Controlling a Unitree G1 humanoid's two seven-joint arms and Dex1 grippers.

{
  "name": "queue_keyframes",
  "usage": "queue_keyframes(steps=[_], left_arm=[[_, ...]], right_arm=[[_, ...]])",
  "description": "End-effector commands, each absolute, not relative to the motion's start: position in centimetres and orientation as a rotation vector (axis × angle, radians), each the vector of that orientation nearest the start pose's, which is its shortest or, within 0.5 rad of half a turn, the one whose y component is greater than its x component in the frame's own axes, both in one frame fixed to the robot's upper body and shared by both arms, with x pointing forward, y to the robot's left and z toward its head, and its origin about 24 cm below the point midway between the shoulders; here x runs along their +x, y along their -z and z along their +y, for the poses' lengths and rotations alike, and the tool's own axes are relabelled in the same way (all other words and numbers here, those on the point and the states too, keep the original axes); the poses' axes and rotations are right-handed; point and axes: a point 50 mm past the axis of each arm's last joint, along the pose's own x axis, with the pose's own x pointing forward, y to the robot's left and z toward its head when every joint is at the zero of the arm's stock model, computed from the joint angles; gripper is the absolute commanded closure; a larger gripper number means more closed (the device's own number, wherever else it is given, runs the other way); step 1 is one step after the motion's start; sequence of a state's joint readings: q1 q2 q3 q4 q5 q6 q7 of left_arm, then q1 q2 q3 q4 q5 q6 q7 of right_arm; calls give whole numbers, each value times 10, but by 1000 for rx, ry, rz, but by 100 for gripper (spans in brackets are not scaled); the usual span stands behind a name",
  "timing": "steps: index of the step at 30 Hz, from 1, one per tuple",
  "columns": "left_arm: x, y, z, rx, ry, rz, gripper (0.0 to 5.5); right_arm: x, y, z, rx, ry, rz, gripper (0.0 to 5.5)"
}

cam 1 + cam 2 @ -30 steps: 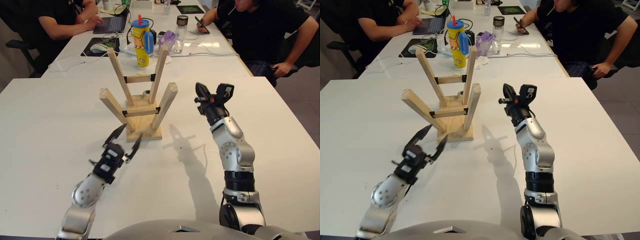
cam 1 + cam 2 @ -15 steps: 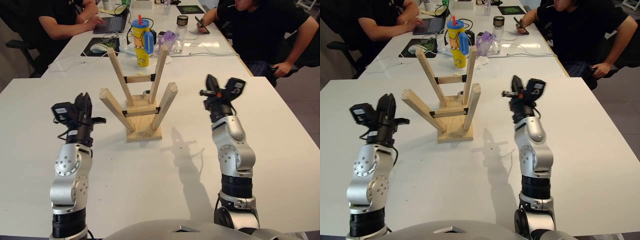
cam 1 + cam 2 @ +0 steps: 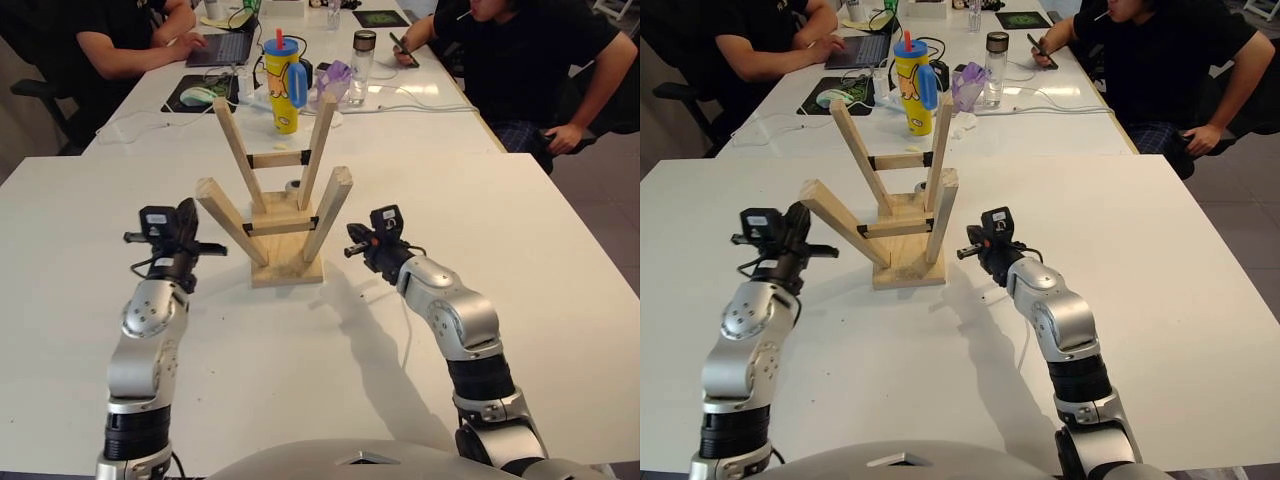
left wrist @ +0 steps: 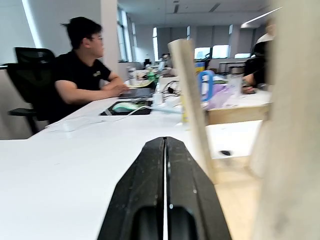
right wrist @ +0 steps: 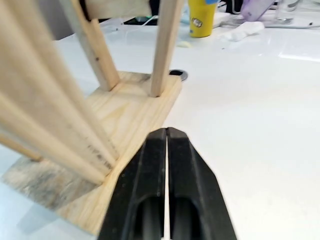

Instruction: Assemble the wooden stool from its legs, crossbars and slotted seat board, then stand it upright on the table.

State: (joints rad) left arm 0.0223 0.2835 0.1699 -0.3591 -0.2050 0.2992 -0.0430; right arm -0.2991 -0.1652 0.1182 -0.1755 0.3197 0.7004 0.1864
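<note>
The wooden stool [image 3: 285,215] stands upside down in the middle of the white table [image 3: 90,330]. Its seat board [image 3: 287,268] lies flat and its legs splay upward, joined by crossbars [image 3: 280,157]. My left gripper [image 3: 220,248] is shut and empty, level with the near-left leg [image 3: 228,218] and pointing forward past it on its left. My right gripper [image 3: 348,251] is also shut and empty, pointing at the near-right leg [image 3: 330,212] from the right, a little above the table. In the right wrist view the shut fingertips [image 5: 166,131] hover just off the seat board's [image 5: 125,105] edge.
On the far table stand a yellow cup [image 3: 283,85], a clear bottle [image 3: 362,65], a laptop [image 3: 225,45] and a mouse [image 3: 200,95], with people seated there. A cable hole [image 5: 177,74] sits in the table just beyond the stool.
My left gripper, open and low at the seat board's front a second ago, swung out left, shut, and now points forward past the near-left leg. My right arm dropped from upright toward the near-right leg.
</note>
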Motion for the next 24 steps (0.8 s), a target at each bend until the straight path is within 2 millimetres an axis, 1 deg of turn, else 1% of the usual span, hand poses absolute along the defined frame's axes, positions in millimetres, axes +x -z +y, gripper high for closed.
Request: queue_keyframes(steps=[1,2,3,4,5,8,10,12,15,19,22,24], left_arm=[[229,-71,247,105,92,170,548],[228,-63,242,81,209,238,548],[223,-57,238,104,358,301,548],[221,-53,236,124,478,369,548],[220,-51,235,109,568,423,548],[225,-57,231,73,729,497,548],[227,-58,229,70,791,536,548],[230,-55,228,88,821,588,548],[234,-46,227,134,827,650,548],[246,-34,227,214,791,686,548],[258,-30,225,234,745,664,548],[267,-30,220,245,734,637,548]], right_arm=[[311,-115,-109,105,-519,111,550],[316,-119,-111,115,-534,78,550],[322,-125,-111,121,-575,40,550],[328,-129,-114,121,-608,10,550],[333,-132,-116,124,-654,-20,550],[341,-135,-115,105,-837,-54,550],[341,-136,-111,93,-972,-68,550],[338,-138,-103,81,-1113,-78,550],[327,-139,-86,83,-1304,-97,550],[310,-135,-63,97,-1457,-79,550],[299,-127,-41,102,-1475,-49,550],[296,-114,-29,92,-1384,2,550]])
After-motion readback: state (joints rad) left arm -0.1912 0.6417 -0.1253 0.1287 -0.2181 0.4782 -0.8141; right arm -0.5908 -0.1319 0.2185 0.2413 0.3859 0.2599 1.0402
